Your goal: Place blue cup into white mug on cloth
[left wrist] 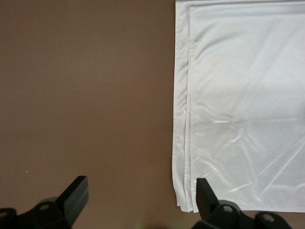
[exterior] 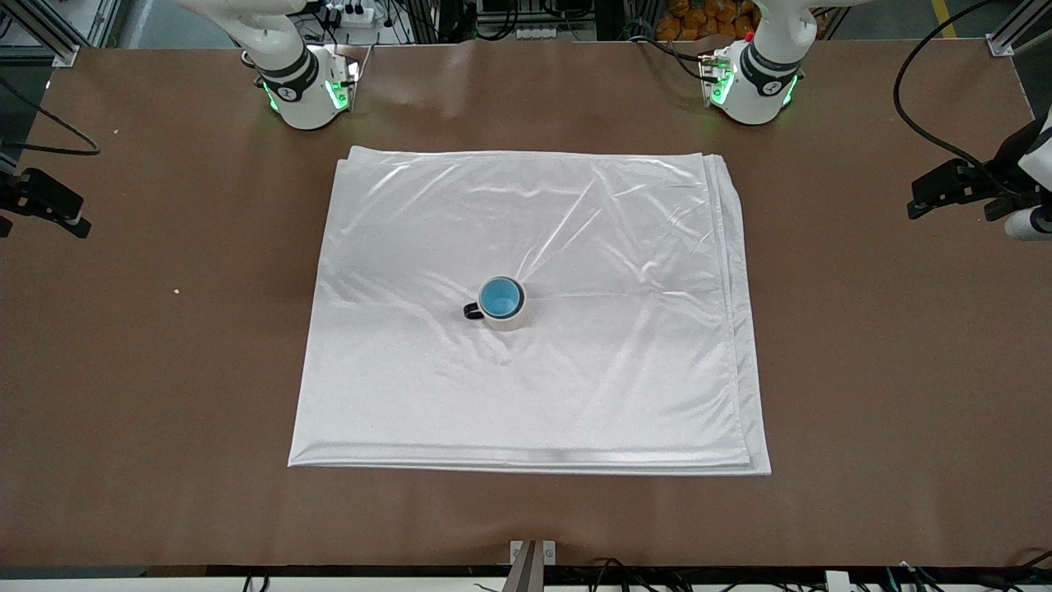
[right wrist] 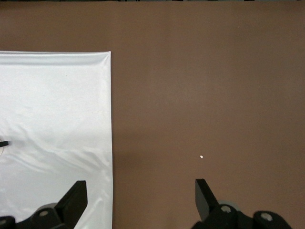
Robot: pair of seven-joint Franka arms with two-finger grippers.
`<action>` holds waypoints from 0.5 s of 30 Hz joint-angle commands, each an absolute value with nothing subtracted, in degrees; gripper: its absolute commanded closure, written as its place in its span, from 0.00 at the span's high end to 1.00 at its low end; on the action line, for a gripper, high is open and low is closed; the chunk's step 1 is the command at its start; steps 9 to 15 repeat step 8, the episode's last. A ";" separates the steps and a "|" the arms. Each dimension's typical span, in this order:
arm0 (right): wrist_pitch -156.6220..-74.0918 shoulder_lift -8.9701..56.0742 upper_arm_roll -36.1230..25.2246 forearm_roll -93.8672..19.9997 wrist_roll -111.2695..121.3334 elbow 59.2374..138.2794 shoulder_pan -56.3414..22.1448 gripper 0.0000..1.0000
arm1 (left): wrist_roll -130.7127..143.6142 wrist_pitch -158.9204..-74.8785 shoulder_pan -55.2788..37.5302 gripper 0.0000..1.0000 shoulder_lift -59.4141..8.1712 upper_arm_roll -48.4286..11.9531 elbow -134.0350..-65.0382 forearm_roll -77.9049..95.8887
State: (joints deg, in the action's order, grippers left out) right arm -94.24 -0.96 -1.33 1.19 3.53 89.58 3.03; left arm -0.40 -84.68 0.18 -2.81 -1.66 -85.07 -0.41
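Observation:
The white mug (exterior: 508,316), cream with a small black handle, stands upright near the middle of the cloth (exterior: 575,378). The blue cup (exterior: 500,298) sits inside the mug, and only its bright blue inside shows. My left gripper (left wrist: 141,183) is open and empty over bare table beside the cloth's layered edge (left wrist: 183,143), at the left arm's end; it also shows in the front view (exterior: 925,201). My right gripper (right wrist: 140,186) is open and empty over the cloth's edge (right wrist: 95,119) at the right arm's end; it also shows in the front view (exterior: 70,218). A bit of the mug's handle (right wrist: 4,142) shows there.
The brown table (exterior: 888,370) surrounds the cloth on all sides. A small pale crumb (exterior: 176,289) lies on the table toward the right arm's end and also shows in the right wrist view (right wrist: 201,156). Cables trail near the table's edges.

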 commanded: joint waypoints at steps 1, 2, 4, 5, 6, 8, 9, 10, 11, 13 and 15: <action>-93.60 -2.46 -1.41 0.97 2.90 90.26 2.99 1.00 | -1.49 -84.20 0.44 1.00 -1.76 -1.85 -85.96 0.09; -93.52 -2.46 -1.41 0.97 2.90 90.26 2.99 1.00 | -1.49 -84.20 0.44 1.00 -1.76 -1.85 -85.96 0.09; -93.52 -2.55 -1.41 0.97 2.90 90.35 2.99 1.00 | -1.41 -84.20 0.35 1.00 -1.76 -1.85 -85.96 0.09; -93.52 -2.55 -1.41 0.97 2.90 90.35 2.99 1.00 | -1.41 -84.20 0.35 1.00 -1.76 -1.85 -85.96 0.09; -93.52 -2.55 -1.32 0.97 2.90 90.26 2.90 1.00 | -1.41 -84.20 0.35 1.00 -1.76 -1.85 -85.96 0.09; -93.52 -2.55 -1.23 0.97 2.90 90.35 2.81 1.00 | -1.41 -84.20 0.35 1.00 -1.84 -1.85 -85.87 0.09; -93.52 -2.55 -1.23 0.97 2.90 90.35 2.81 1.00 | -1.41 -84.20 0.35 1.00 -1.84 -1.85 -85.87 0.09; -93.52 -2.55 -1.23 0.97 2.90 90.35 2.81 1.00 | -1.41 -84.20 0.35 1.00 -1.84 -1.85 -85.87 0.09; -93.52 -2.55 -1.23 0.97 2.90 90.35 2.81 1.00 | -1.41 -84.20 0.35 1.00 -1.84 -1.85 -85.87 0.09; -93.52 -2.55 -1.23 0.97 2.90 90.35 2.81 1.00 | -1.41 -84.20 0.35 1.00 -1.84 -1.85 -85.87 0.09; -93.52 -2.55 -1.23 0.97 2.90 90.35 2.81 1.00 | -1.41 -84.20 0.35 1.00 -1.84 -1.85 -85.87 0.09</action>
